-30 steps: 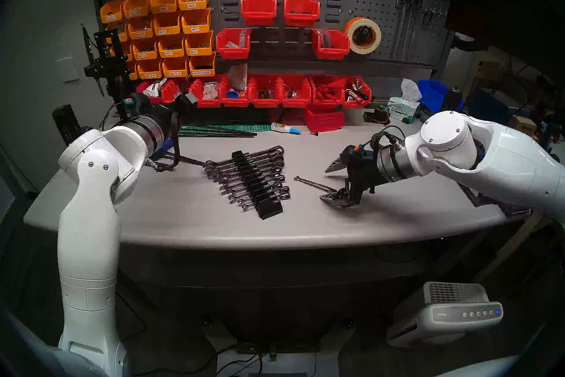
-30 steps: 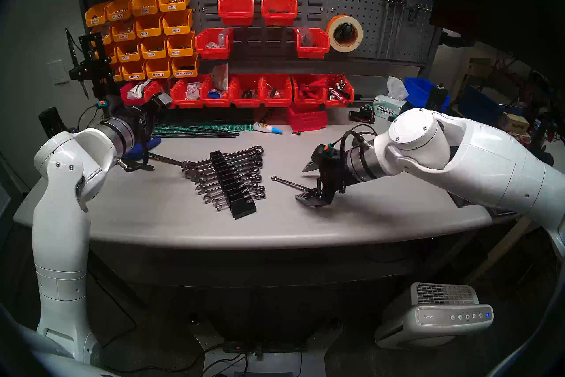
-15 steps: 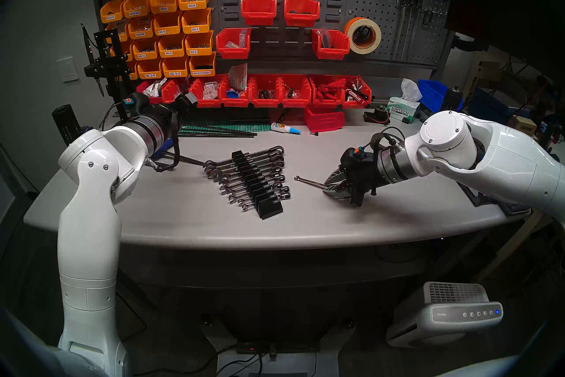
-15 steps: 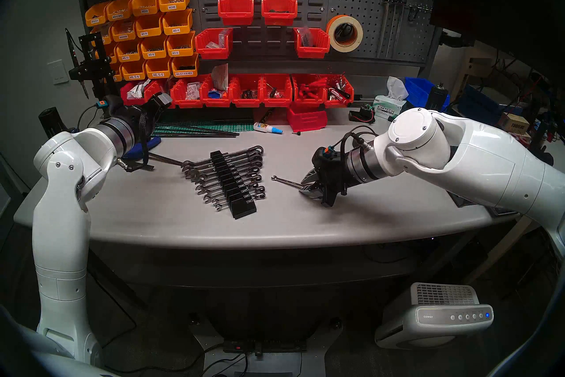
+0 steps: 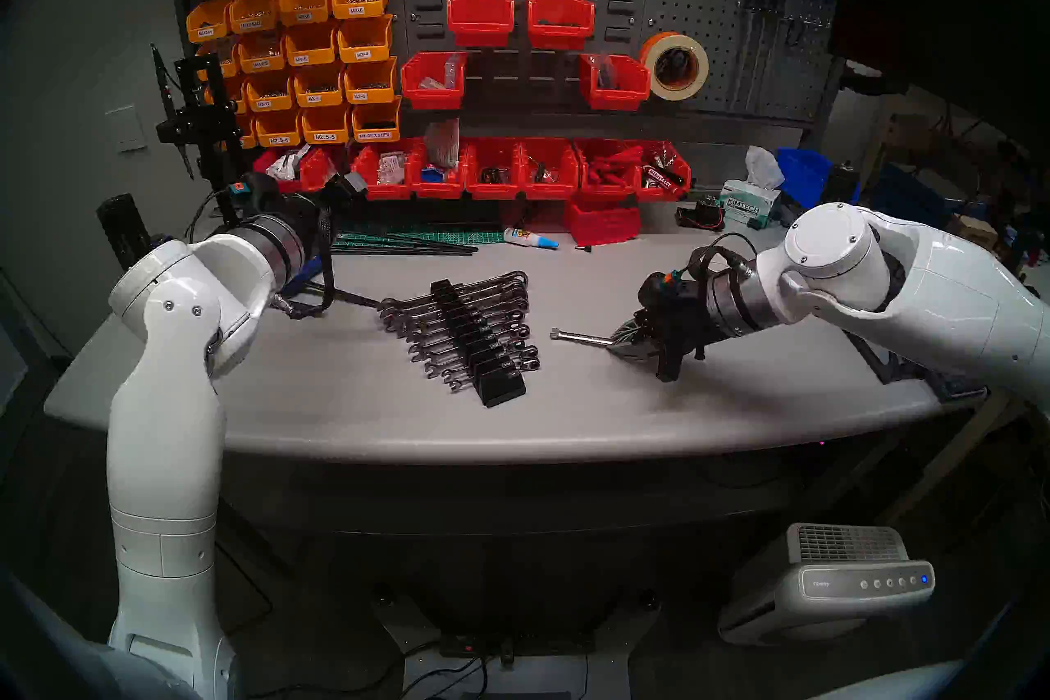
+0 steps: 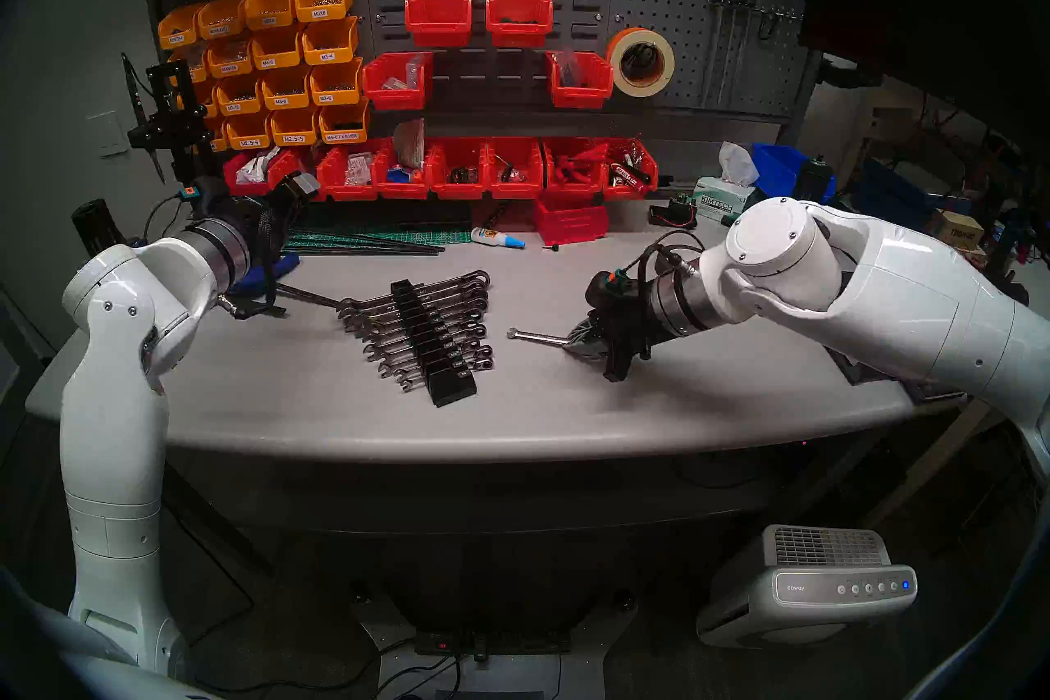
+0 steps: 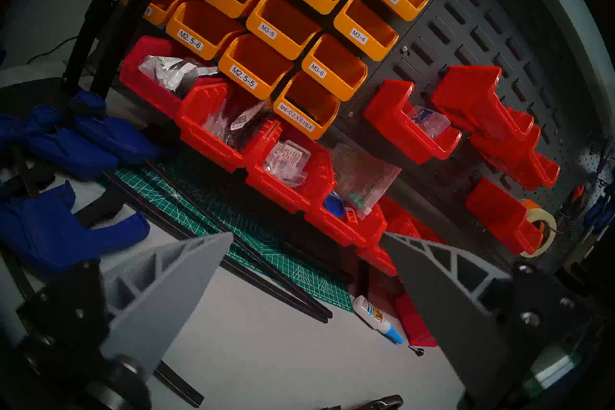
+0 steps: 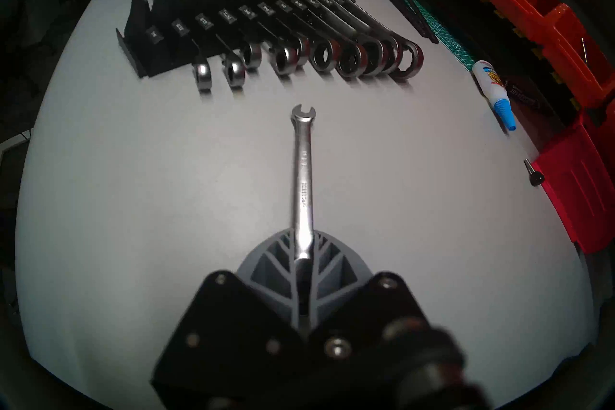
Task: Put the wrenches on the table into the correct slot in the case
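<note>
Chrome wrench (image 8: pixel 302 186), slim and shiny with its open jaw pointing toward the stepped black case (image 8: pixel 186 30), lies just right of that case on the table (image 5: pixel 341 398); the right gripper (image 8: pixel 301 263) is clamped on its handle. The left gripper (image 7: pixel 306 266) hangs spread wide, holding nothing, behind and left of the case.

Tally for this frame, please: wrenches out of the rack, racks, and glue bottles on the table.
Loose wrenches: 1, the held wrench in the right hand
Wrench rack: 1
Glue bottle: 1
Total: 3
</note>
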{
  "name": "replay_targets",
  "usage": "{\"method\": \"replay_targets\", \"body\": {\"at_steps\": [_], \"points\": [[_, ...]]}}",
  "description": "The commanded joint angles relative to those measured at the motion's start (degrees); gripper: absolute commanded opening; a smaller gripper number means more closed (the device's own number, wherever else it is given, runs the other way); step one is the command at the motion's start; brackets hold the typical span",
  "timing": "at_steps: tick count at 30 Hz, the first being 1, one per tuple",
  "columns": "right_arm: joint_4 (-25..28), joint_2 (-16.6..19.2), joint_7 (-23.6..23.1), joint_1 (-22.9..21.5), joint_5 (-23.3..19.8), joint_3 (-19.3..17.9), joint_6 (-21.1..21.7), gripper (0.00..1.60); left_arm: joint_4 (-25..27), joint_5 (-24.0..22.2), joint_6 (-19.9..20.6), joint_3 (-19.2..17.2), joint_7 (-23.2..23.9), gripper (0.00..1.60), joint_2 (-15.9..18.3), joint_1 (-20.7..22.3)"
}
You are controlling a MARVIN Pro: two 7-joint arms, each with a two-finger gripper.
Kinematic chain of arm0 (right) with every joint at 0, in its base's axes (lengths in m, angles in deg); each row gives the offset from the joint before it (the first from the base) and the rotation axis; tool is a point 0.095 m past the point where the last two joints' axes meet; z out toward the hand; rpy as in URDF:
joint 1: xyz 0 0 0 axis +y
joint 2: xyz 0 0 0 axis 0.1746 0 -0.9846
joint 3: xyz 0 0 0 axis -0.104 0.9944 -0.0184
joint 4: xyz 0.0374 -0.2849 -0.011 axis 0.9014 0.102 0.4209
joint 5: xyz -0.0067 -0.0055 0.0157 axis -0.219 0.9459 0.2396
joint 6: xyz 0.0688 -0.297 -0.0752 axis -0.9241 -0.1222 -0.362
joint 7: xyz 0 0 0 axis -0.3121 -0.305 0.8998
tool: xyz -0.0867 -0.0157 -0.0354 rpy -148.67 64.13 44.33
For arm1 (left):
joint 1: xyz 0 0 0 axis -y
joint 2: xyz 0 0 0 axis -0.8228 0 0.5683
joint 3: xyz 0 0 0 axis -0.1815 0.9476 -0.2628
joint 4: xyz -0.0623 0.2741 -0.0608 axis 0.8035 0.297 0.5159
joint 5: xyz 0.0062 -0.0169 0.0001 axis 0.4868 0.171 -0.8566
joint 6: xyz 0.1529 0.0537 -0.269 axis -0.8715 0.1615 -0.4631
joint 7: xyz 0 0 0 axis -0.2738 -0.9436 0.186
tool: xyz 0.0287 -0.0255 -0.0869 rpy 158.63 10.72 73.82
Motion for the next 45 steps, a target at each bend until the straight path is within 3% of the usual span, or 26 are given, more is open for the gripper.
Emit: {"method": "replay_targets", "body": {"at_steps": [1,14,23,37,45], "points": [[-0.61,0.06,0.06,-1.95,-2.18,-2.81,-2.13,0.00,1.58,-0.14,-0.50,-0.19,0.67,1.60,0.04,1.54],[-5.79,-1.83,-5.19,-2.21,-15.77,-7.02,-6.07,0.00,1.56,-0.15,-0.45,-0.18,0.60,1.60,0.05,1.53],[-10.81,-6.03,-13.85,-1.16,-22.88,-6.88,-6.91,0.00,1.58,-0.14,-0.50,-0.18,0.65,1.60,0.04,1.54],[-14.42,-8.79,-23.95,-1.36,-25.94,-5.49,-4.82,0.00,1.59,-0.12,-0.53,-0.19,0.72,1.60,0.04,1.54],[-14.57,-8.85,-24.38,-1.35,-26.77,-5.71,-4.10,0.00,1.59,-0.12,-0.53,-0.19,0.72,1.60,0.04,1.54]]}}
